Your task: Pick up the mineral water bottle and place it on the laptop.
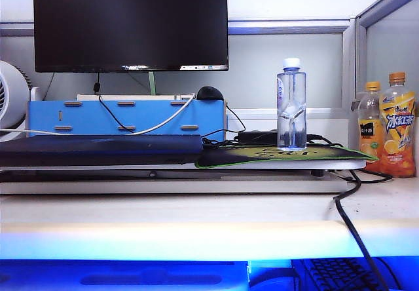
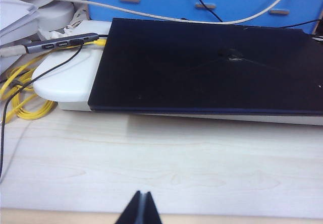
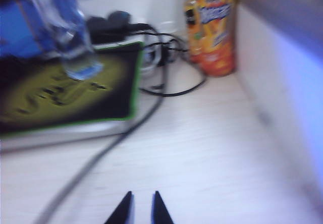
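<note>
Lying shut on its white stand, the laptop (image 2: 207,65) has nothing on its lid, so nothing of the task is done. The mineral water bottle (image 1: 291,104) stands upright on the green-edged mouse pad (image 3: 65,90), well apart. The left gripper (image 2: 141,207) hovers closed, empty; the right gripper (image 3: 141,208) shows a narrow gap between its tips, holding nothing.

The left gripper (image 2: 141,208) hung low over the desk, its two dark fingertips pressed together and holding nothing. The right gripper (image 3: 140,209) also sat low and empty; in the blurred right wrist view a narrow gap seemed to separate its tips, though they were probably closed.
</note>
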